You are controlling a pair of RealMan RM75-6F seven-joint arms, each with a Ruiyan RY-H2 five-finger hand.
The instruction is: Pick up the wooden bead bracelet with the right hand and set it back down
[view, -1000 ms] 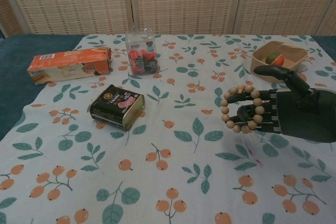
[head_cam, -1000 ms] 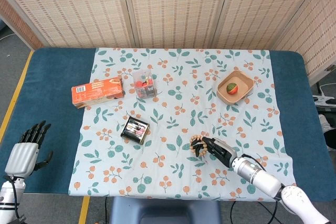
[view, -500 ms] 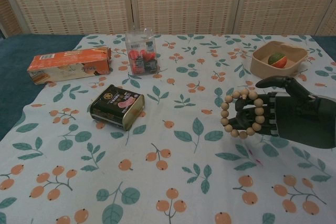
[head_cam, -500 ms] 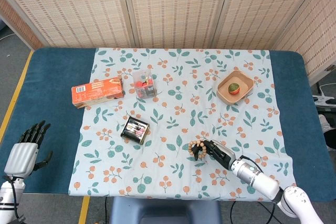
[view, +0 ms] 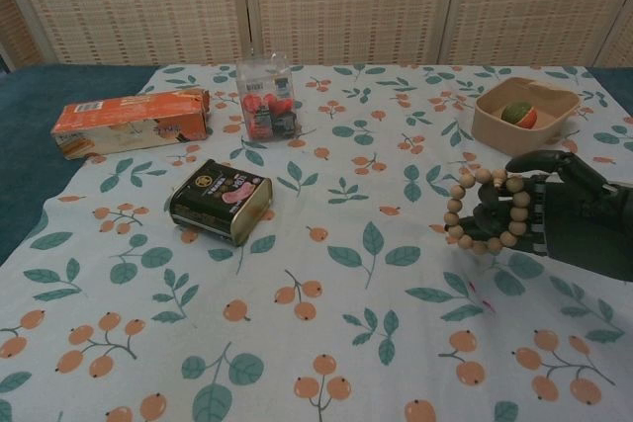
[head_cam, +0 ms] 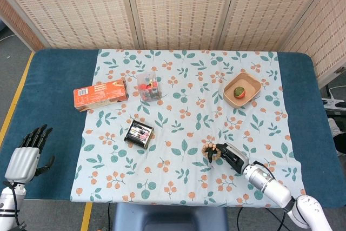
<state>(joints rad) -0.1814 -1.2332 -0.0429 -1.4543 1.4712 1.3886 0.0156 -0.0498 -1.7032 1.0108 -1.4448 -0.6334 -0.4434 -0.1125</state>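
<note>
Your right hand [view: 564, 219] has its dark fingers curled through the wooden bead bracelet [view: 487, 210], gripping it so the loop of pale beads hangs around the fingertips at the front of the hand, with the thumb arched over the top. In the head view the same right hand [head_cam: 231, 155] sits near the front edge of the desk [head_cam: 54, 79], over the leaf-and-berry cloth [head_cam: 178, 128], and the bracelet [head_cam: 211, 151] shows as a small ring of beads at the fingertip end; whether the beads touch the cloth cannot be told from either view. Beyond your right hand, further from you, the tan bowl [view: 524, 111] holds a red-and-green ball [view: 517, 113]. Off past your fingertips, well apart, lies the dark tin [view: 221, 200] on its side, and farther on that side the orange box [view: 132, 122] and the clear container of small red items [view: 268, 98]. Your left hand [head_cam: 27, 155] is held up far across the desk from the right, near the front corner over the blue surface, fingers straight and spread, gripping nothing.
</note>
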